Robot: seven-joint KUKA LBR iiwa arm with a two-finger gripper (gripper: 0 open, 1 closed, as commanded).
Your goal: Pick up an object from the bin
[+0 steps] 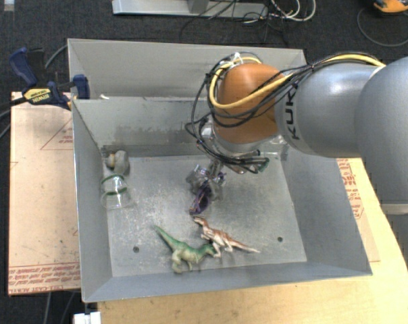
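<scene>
My gripper [205, 179] hangs below the orange wrist cover, over the middle of the bin. A small dark purple thing [202, 198] sits right at its lower end, touching or just under it; I cannot tell whether it is held. Just in front lies a tan and white toy dinosaur [222, 238] on its side. A green toy dinosaur [185, 252] lies next to it, to the left, near the bin's front wall.
At the bin's left side a clear little cup with a green band [114, 192] lies by a grey stone-like lump [116, 160]. The arm and its cables cover the bin's back right part.
</scene>
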